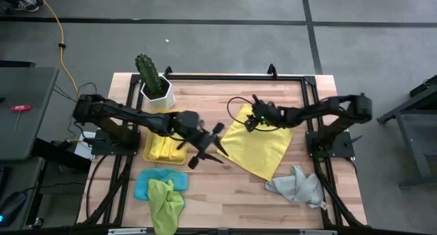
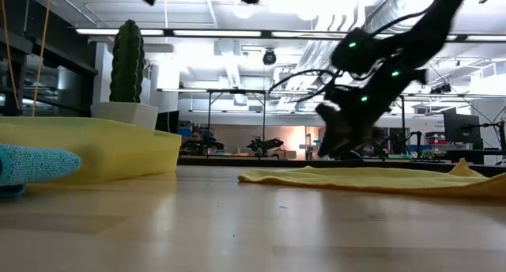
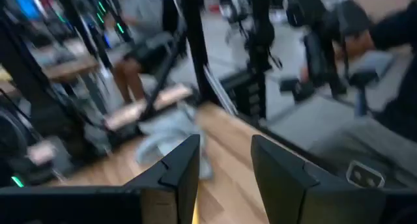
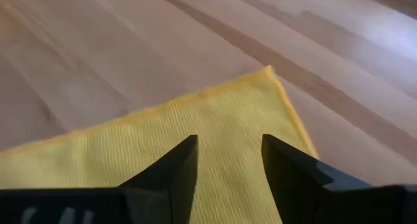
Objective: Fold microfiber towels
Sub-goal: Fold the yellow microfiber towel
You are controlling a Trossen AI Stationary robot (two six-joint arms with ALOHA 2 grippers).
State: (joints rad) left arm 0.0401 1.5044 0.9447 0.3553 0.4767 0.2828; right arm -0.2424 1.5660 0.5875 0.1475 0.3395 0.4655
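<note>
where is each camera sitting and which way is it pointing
High: overhead, straight down; both arms, left gripper, right gripper over the spread yellow towel.
Low: table-top height, level across; right gripper above that towel.
Left wrist: past open fingers toward the grey towel.
Right wrist: open fingers over the towel's corner.
High, low and right wrist views share the yellow towel.

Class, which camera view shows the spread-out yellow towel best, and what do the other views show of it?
The high view: the whole yellow towel lies flat as a diamond on the table. The low view shows it only edge-on as a thin strip. The right wrist view shows one corner. The left wrist view does not show it.
</note>
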